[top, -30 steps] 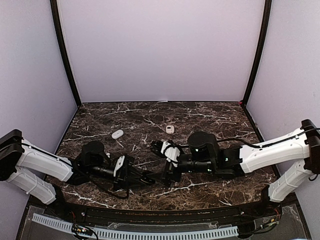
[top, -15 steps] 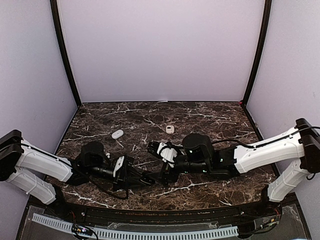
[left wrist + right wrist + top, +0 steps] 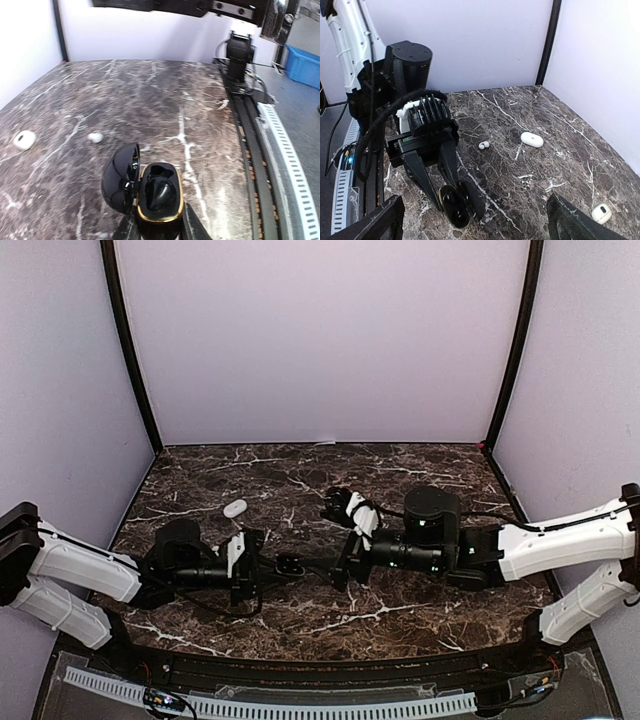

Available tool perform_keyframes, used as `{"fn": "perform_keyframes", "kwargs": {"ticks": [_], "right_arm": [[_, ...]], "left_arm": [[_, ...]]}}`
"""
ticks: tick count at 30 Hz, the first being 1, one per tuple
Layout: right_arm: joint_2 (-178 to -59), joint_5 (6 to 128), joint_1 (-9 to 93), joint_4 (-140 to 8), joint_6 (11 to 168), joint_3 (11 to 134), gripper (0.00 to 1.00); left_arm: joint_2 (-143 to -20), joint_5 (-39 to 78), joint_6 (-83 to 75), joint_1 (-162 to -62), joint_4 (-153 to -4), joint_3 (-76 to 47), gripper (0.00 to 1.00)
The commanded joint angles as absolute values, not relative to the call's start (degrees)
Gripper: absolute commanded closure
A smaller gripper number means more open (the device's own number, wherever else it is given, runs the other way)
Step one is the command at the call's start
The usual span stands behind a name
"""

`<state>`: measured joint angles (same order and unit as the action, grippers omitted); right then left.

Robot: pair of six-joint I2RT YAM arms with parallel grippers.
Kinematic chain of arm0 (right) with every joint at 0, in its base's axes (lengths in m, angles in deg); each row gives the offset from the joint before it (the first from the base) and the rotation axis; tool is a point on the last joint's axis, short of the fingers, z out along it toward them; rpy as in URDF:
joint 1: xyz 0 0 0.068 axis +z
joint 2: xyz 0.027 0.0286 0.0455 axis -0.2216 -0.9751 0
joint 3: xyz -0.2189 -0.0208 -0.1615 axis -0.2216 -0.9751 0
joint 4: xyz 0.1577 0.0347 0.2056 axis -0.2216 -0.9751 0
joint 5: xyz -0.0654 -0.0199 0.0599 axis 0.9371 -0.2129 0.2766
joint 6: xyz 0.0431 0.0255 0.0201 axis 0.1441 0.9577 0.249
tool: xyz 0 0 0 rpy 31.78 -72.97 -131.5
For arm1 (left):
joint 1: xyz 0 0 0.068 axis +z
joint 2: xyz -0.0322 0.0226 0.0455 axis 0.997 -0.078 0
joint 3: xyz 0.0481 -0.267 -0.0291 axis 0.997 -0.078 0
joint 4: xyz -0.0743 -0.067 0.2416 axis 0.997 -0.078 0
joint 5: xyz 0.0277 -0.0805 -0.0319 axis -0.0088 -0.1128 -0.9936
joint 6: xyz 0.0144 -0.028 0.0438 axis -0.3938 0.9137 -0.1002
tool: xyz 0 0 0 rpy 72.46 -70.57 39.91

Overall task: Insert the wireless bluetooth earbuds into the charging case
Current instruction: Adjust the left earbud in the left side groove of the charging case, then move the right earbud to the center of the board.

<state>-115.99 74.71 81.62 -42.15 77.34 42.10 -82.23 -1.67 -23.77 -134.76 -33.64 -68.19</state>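
Observation:
My left gripper is shut on an open black charging case with a gold rim. Its lid hangs to the left, and a dark glossy shape lies inside. The case also shows in the top view and the right wrist view. A tiny white earbud lies on the marble beyond the case. Another small white earbud lies on the far side of the case from my left gripper. My right gripper is wide open and empty, just right of the case.
A closed white case lies at the back left of the marble table; it also shows in the right wrist view. Another small white item lies near my right gripper, also seen from the left wrist. Purple walls enclose three sides.
My left gripper has carried the black case away from the table's near edge. My right arm has drawn back to the right, away from the case.

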Motion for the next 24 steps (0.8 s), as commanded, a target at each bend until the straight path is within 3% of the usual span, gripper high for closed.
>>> {"fn": "perform_keyframes", "kwargs": {"ticks": [1,12,24], "right_arm": [[-116.8,74.4,78.5,-38.6,83.7,40.8,0.02],[-125.5,82.6,76.8,-45.3,95.1,47.5,0.04],[-128.9,77.6,76.8,-43.0,92.5,47.9,0.02]], "left_arm": [[-79.0,5.7,-19.3,-131.9,-29.7,-70.5,0.83],[-71.7,17.0,-11.0,-125.6,-30.3,-74.7,0.83],[-52.5,28.0,0.1,-119.9,-52.1,-75.6,0.84]]}}
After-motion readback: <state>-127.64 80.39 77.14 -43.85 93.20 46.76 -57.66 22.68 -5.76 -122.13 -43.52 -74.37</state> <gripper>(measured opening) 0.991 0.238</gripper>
